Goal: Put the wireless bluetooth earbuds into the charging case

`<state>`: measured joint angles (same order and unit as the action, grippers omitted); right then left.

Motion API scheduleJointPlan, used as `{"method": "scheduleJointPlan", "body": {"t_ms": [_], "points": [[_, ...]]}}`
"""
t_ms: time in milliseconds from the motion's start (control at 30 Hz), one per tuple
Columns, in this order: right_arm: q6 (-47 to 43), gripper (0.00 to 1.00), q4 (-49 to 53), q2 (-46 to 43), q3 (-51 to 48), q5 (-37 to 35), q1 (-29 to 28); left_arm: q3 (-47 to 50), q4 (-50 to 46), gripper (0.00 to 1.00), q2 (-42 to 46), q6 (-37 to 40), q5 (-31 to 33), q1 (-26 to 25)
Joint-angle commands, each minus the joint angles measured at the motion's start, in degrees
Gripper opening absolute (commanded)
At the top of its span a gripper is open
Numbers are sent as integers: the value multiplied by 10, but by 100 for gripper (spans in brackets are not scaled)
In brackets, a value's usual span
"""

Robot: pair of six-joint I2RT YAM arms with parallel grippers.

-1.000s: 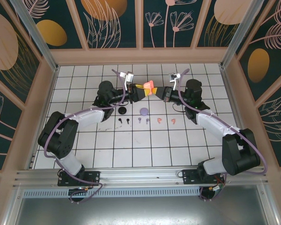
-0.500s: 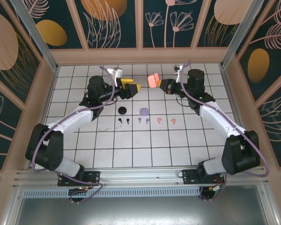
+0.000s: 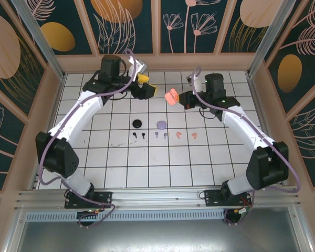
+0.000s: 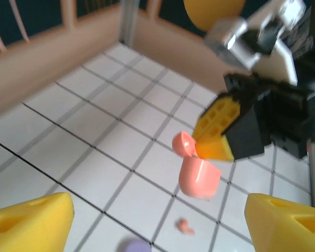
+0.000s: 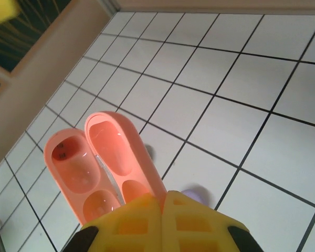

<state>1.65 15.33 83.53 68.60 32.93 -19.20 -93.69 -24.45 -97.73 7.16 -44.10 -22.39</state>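
Earbuds (image 3: 165, 135) lay on white-tiled table (image 3: 147, 163); at 12 o'clock right end effector (image 3: 177, 97) grasped smooth pink case (image 3: 171, 96), left end effector (image 3: 147, 85) released.

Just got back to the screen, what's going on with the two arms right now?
The right gripper holds the coral-pink charging case above the table, lid hinged open, with no earbud inside. The left gripper hangs open beside it, holding nothing. The black earbuds, lilac earbuds and coral-pink earbuds lie in a row on the tiles, with the black case and lilac case just behind them.
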Motion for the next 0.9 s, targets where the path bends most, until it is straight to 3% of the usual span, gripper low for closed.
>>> {"method": "scheduleJointPlan", "body": {"t_ms": [0, 400, 867], "points": [[-77, 0, 59, 6, 35, 35, -3, -49, -183, 79, -48, 99, -74, 2], [-116, 0, 128, 60, 94, 47, -42, -30, -206, 70, -44, 123, -160, -2], [-122, 0, 158, 90, 152, 29, -82, 0, -206, 58, -44, 138, -159, -7]]}}
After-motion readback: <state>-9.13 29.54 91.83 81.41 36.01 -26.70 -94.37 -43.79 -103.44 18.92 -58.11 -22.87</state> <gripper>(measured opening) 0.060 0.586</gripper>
